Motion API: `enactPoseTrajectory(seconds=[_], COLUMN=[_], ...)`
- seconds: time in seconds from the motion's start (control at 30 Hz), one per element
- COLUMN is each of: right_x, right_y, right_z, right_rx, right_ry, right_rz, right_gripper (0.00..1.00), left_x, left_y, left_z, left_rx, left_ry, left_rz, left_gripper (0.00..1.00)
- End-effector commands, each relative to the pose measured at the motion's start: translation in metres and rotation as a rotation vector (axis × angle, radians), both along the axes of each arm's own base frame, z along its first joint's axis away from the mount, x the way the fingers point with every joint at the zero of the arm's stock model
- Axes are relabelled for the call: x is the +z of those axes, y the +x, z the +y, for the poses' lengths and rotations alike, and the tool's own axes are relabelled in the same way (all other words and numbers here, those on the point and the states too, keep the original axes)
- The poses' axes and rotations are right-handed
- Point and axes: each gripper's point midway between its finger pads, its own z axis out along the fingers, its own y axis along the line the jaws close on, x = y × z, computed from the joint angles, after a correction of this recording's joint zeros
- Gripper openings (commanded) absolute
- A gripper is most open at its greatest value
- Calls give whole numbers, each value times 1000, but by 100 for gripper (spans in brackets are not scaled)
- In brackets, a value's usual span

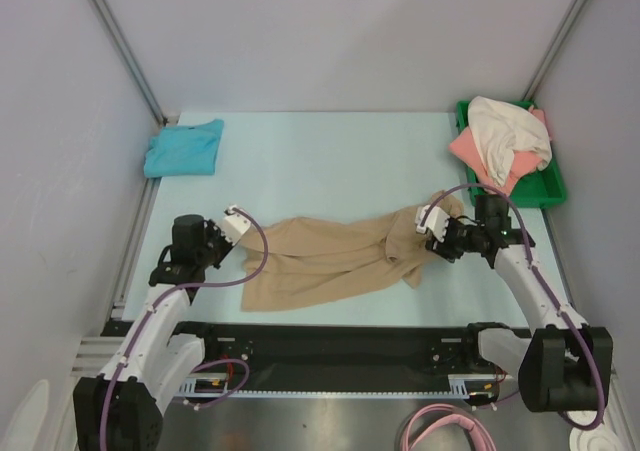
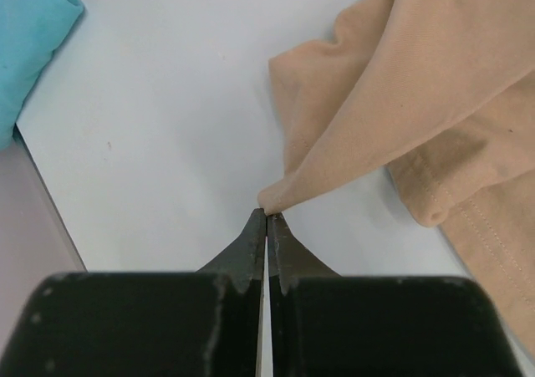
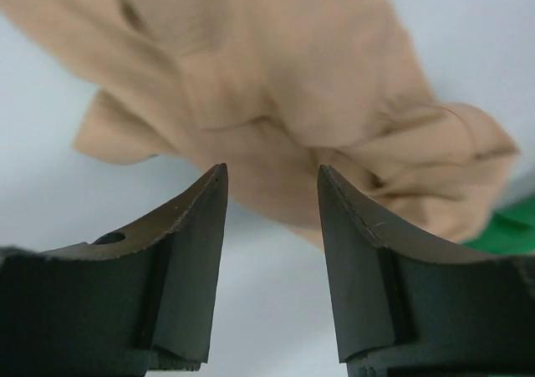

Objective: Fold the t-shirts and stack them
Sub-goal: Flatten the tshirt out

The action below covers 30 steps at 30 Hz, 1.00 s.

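The tan t-shirt [image 1: 340, 256] lies crumpled and spread across the middle of the table. My left gripper [image 1: 221, 241] is at its left end, and in the left wrist view the gripper [image 2: 267, 216] is shut on a pulled-out corner of the tan cloth [image 2: 401, 101]. My right gripper [image 1: 424, 239] is at the shirt's bunched right end. In the right wrist view it [image 3: 272, 172] is open and empty, its tips just short of the tan folds [image 3: 276, 76]. The folded teal-blue t-shirt [image 1: 184, 148] lies at the back left. The cream-white t-shirt [image 1: 510, 136] and the coral-pink t-shirt [image 1: 468, 151] lie in a heap at the back right.
The green plastic tray [image 1: 545, 191] at the back right holds the cream and pink shirts; a bit of it shows in the right wrist view [image 3: 512, 225]. The teal shirt shows at the left wrist view's top left [image 2: 29, 34]. Grey walls and metal posts enclose the table.
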Motion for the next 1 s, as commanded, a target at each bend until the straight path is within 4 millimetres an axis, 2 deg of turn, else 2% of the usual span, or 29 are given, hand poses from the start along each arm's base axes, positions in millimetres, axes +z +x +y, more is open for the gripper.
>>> enactPoseTrajectory(seconds=[0.0, 0.23, 0.4, 0.57, 0.97], right_x=[-12, -32, -40, -50, -54], right_y=[-21, -24, -18, -16, 0], right_z=[24, 38, 37, 38, 33], right_rx=[146, 212, 245, 265, 228], right_ry=[10, -23, -124, -205, -247], right_rz=[79, 124, 37, 44, 4], right_gripper=[51, 53, 53, 52, 51], left_x=[3, -4, -3, -1, 1], left_y=[4, 3, 3, 4, 2], left_z=[-6, -8, -7, -7, -7], left_rx=[3, 11, 17, 24, 20], left_ry=[-57, -76, -77, -80, -83], left_rz=[-16, -8, -14, -20, -29], left_gripper=[1, 3, 4, 5, 6])
